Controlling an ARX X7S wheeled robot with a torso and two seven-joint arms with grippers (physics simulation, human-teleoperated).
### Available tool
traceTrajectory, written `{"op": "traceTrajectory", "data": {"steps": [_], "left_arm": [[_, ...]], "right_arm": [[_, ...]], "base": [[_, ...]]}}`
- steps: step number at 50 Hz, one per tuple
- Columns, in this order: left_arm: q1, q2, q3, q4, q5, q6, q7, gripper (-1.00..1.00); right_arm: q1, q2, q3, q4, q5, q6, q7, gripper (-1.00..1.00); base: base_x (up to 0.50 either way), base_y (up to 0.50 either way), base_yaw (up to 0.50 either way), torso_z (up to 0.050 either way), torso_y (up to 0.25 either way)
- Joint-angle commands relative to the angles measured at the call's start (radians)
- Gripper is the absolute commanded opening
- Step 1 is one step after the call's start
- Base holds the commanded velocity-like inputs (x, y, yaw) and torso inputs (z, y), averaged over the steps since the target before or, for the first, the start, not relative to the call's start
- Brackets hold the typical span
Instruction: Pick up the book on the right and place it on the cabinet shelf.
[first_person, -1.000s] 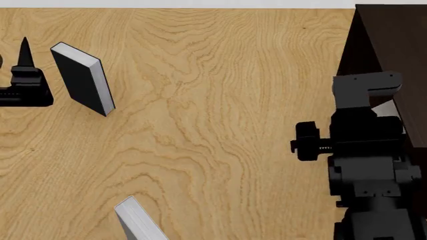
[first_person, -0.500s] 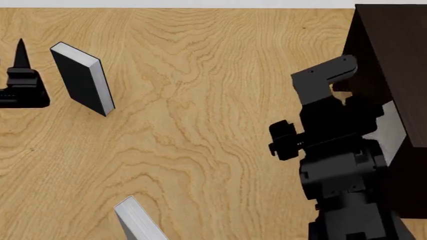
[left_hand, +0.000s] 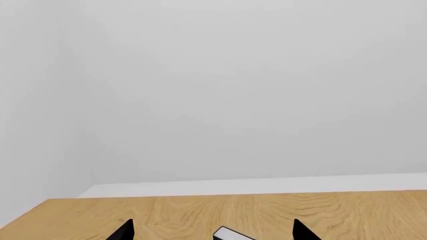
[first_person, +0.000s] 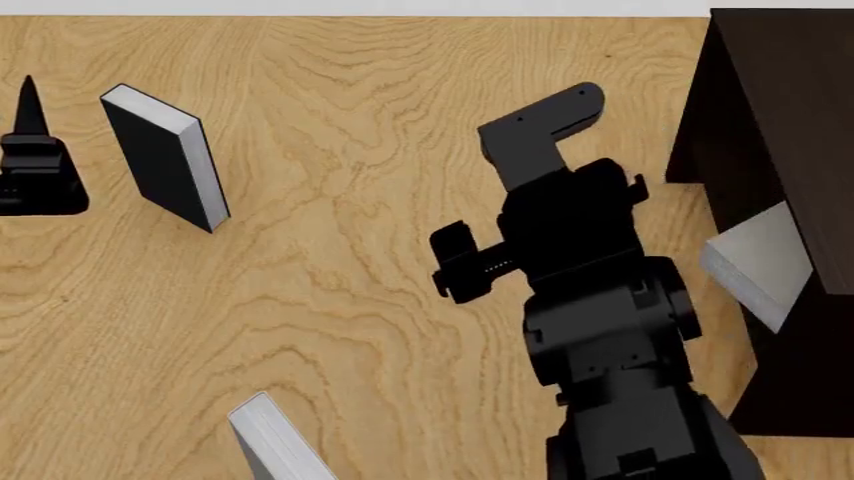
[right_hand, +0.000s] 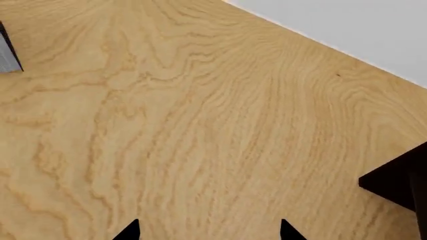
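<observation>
Farthest from the cabinet (first_person: 781, 90), the left gripper (left_hand: 210, 231) hangs idle over the wooden table (first_person: 374, 250), its two fingertips apart with nothing held between them. Just on the cabinet side of it stands the black-covered book (first_person: 167, 155), upright on its edge. Nearer the robot, a second grey book (first_person: 274, 440) pokes into the head view; neither is the task's own.

Midway to the cabinet, the right arm (first_person: 574, 260) stands over bare table, clear of the cabinet's side panel. Its right gripper (right_hand: 207, 231) shows both fingertips spread wide with only wood grain between them, so it carries nothing.

Inside the cabinet lies the book (first_person: 754, 260), light grey with white page edges, tilted and apart from the gripper. The cabinet shelf under it is too dark to make out, so whether the book lies flat on the board cannot be told.

By the look of it, the placing is done and the step in hand is the retreat. Done well, that means leaving the jaws spread, drawing the arm away from the cabinet on a line that cannot clip its panel or nudge the tilted book, and steering wide of the two books on the table.
</observation>
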Motion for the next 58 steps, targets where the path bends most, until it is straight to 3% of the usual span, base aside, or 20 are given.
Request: {"op": "traceTrajectory", "data": {"steps": [1,3,8,16,41,43,46,48,58], "left_arm": [[0.006,-0.004,-0.006,0.020,-0.009,-0.010,-0.007,1.00],[0.008,-0.005,-0.007,0.022,-0.010,-0.010,-0.007,1.00],[0.016,-0.008,-0.016,0.037,-0.019,-0.019,-0.012,1.00],[0.024,-0.012,-0.025,0.054,-0.028,-0.029,-0.019,1.00],[0.031,-0.018,-0.039,0.097,-0.053,-0.062,-0.036,1.00],[0.031,-0.017,-0.042,0.101,-0.057,-0.065,-0.037,1.00],[0.030,-0.016,-0.041,0.108,-0.060,-0.070,-0.039,1.00],[0.030,-0.017,-0.042,0.111,-0.063,-0.072,-0.040,1.00],[0.056,-0.024,-0.051,0.137,-0.071,-0.075,-0.047,1.00]], "right_arm": [[0.013,-0.026,-0.046,-0.004,0.069,-0.039,-0.017,1.00],[0.001,-0.016,-0.053,-0.048,0.070,-0.025,0.010,1.00],[-0.136,0.080,-0.079,-0.509,0.041,0.234,0.089,1.00],[-0.250,0.195,-0.066,-0.978,0.058,0.534,0.098,1.00],[-0.306,0.356,0.049,-1.832,0.151,1.191,0.093,1.00],[-0.293,0.400,0.077,-1.842,0.336,1.194,0.228,1.00],[-0.237,0.504,0.117,-1.838,0.786,1.194,0.643,1.00],[-0.218,0.536,0.126,-1.837,1.060,1.192,0.792,1.00],[-0.218,0.658,0.181,-1.886,1.659,1.130,1.299,1.00]], "base": [[0.00,0.00,0.00,0.000,0.000],[0.00,0.00,0.00,0.000,0.000],[0.00,0.00,0.00,0.000,0.000],[0.00,0.00,0.00,0.000,0.000],[0.00,0.00,0.00,0.000,0.000],[0.00,0.00,0.00,0.000,0.000],[0.00,0.00,0.00,0.000,0.000],[0.00,0.00,0.00,0.000,0.000],[0.00,0.00,0.00,0.000,0.000]]}}
